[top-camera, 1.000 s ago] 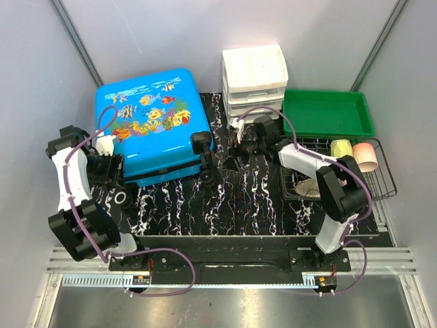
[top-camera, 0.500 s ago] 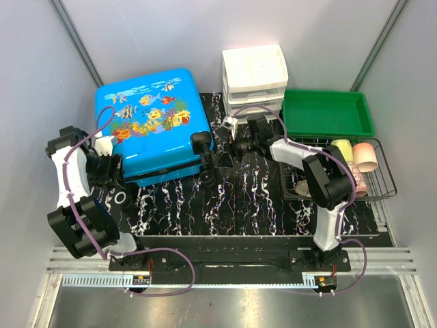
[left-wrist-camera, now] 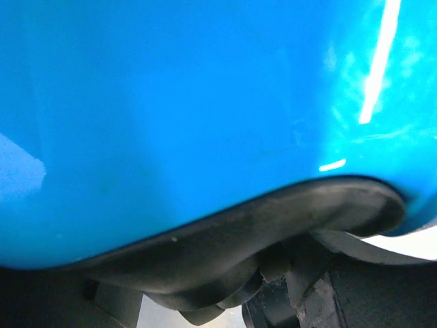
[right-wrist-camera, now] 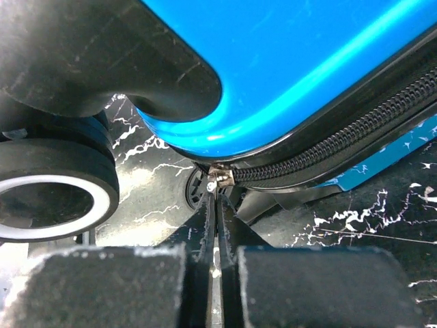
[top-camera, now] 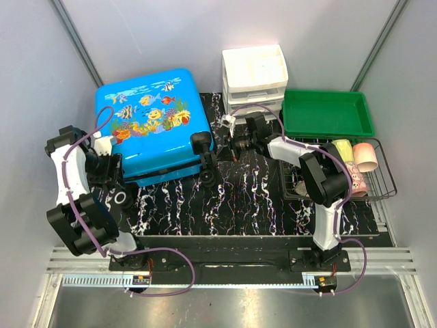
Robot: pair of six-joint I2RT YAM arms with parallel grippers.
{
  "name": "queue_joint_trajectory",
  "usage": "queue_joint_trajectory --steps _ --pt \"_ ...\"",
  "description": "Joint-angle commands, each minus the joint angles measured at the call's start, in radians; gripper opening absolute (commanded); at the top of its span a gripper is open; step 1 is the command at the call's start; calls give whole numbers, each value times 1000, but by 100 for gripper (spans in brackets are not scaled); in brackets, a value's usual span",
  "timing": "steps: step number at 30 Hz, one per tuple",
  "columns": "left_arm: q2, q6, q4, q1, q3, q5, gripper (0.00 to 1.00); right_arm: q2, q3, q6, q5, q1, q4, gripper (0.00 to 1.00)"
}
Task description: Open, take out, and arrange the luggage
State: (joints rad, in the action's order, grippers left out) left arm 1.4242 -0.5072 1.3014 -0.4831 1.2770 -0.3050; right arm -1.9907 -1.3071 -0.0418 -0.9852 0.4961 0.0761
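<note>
The luggage point(top-camera: 150, 123), a bright blue hard-shell suitcase with a fish print, lies flat and zipped at the back left. My right gripper point(top-camera: 232, 149) reaches to its right corner beside the black wheels point(top-camera: 205, 145). In the right wrist view that gripper point(right-wrist-camera: 217, 198) is shut on the zipper pull, just below the metal slider point(right-wrist-camera: 220, 179) at the end of the black zipper point(right-wrist-camera: 341, 140). My left gripper point(top-camera: 109, 166) presses against the suitcase's left near corner. Its wrist view is filled by the blue shell point(left-wrist-camera: 205, 102) and a black moulding point(left-wrist-camera: 239, 232), and its fingers are hidden.
A white three-drawer organiser point(top-camera: 254, 75) stands behind the right arm, and a green tray point(top-camera: 328, 113) to its right. A wire basket point(top-camera: 379, 184) at the right holds a yellow cup point(top-camera: 341, 147) and a pink cup point(top-camera: 365, 156). A black marbled mat point(top-camera: 239, 205) covers the table.
My right gripper has closed on the zipper pull. The left arm has barely moved.
</note>
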Motion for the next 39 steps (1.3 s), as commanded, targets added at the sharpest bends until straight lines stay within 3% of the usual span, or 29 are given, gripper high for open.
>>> queue_joint_trajectory --steps 1,7,13,19,25,26,27,30,34,39 --pt "47 -24 -74 -17 47 49 40 95 5 -120 83 -10 -44 0" --pt "87 -36 -74 -37 87 64 30 155 54 -217 385 -25 20 0" --pt "120 -37 -82 -51 108 78 18 121 26 -227 569 -30 140 0" --pt "156 -37 -85 -58 145 89 10 33 -53 -237 579 -28 203 0" --pt "191 -37 -79 -61 203 58 11 -14 -99 -201 363 -15 220 0" --pt "200 -42 -68 -61 218 41 14 -13 -103 -198 341 -10 208 0" --pt "209 -45 -56 -61 240 20 25 -5 -92 -196 327 -1 205 0" --pt "188 -36 -37 -68 329 -103 68 23 -46 -191 286 35 221 0" --pt "119 19 -68 -66 430 -203 83 39 -12 -179 269 79 231 0" --pt "116 33 -21 -66 522 -241 86 41 -7 -149 272 153 241 0"
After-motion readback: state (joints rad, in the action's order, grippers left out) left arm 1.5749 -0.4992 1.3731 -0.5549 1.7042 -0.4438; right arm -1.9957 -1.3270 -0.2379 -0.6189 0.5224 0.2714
